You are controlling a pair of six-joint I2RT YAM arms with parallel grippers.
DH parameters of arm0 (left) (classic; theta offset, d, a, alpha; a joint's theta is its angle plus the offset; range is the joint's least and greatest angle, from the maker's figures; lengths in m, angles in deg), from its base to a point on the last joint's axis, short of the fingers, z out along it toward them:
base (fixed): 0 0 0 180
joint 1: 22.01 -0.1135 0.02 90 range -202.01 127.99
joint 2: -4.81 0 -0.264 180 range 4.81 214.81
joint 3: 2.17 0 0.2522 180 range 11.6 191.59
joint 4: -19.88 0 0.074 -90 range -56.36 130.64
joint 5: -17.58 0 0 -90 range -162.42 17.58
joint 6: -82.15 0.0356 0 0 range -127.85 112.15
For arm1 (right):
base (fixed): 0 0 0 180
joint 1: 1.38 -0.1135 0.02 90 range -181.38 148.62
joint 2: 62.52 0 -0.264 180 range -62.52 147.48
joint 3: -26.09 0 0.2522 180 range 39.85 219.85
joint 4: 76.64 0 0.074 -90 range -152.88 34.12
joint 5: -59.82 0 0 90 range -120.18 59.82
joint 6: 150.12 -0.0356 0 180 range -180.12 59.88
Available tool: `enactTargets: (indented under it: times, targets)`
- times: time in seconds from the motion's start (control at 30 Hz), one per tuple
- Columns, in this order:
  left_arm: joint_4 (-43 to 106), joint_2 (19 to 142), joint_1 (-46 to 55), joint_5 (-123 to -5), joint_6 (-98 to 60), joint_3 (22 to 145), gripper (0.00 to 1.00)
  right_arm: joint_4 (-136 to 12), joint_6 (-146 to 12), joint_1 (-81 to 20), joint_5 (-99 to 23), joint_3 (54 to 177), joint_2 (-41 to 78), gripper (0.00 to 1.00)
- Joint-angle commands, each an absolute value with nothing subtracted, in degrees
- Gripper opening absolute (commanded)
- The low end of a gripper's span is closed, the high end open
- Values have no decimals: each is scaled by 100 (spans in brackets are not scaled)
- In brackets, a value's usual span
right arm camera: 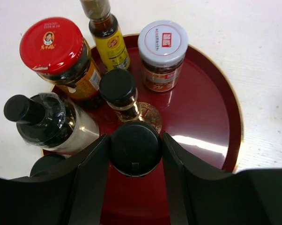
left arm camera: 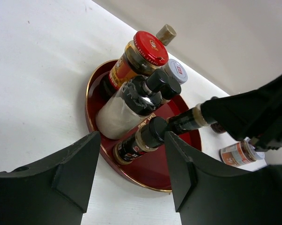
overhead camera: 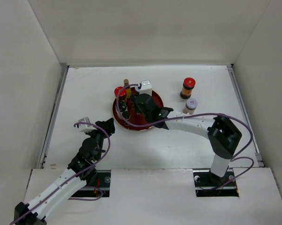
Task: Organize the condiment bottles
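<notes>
A round red tray (overhead camera: 152,123) holds several condiment bottles: a red-capped amber jar (right arm camera: 52,47), a slim yellow-labelled bottle (right arm camera: 109,40), a white-lidded jar (right arm camera: 162,47), a small black-capped bottle (right arm camera: 118,88) and a clear black-topped grinder (right arm camera: 45,123). My right gripper (right arm camera: 135,143) is over the tray, shut on the cap of an upright black-capped bottle (right arm camera: 135,150). On the bare table to the right stand another red-capped amber jar (overhead camera: 188,87) and a white-lidded jar (overhead camera: 191,105). My left gripper (overhead camera: 106,125) is open and empty, raised beside the tray's left rim and facing it.
White walls enclose the table on the left, back and right. The right arm's forearm (overhead camera: 192,123) stretches across the table from its base to the tray, just in front of the two jars on the right.
</notes>
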State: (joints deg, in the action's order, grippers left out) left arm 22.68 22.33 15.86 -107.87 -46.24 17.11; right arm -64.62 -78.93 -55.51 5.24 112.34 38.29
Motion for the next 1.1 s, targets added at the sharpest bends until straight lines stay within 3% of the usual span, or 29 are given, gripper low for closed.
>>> enactTargets:
  times: [0.0,0.4,0.73,1.07]
  targets:
    - [2045,2230,1539,-10723,-4678,1757,55,-6701,-7840,-5652,577,11684,4100,39]
    - [2045,2256,1600,-10697,-4626,1801,55,-6666,-7981,-5767,577,12018,4760,41]
    - [2045,2239,1644,-10741,-4608,1792,55,-6666,-8182,-5811,594,11738,4463,73]
    - [2116,2090,1688,-10776,-4616,1792,57,-6727,-8192,-5312,533,10683,2802,82]
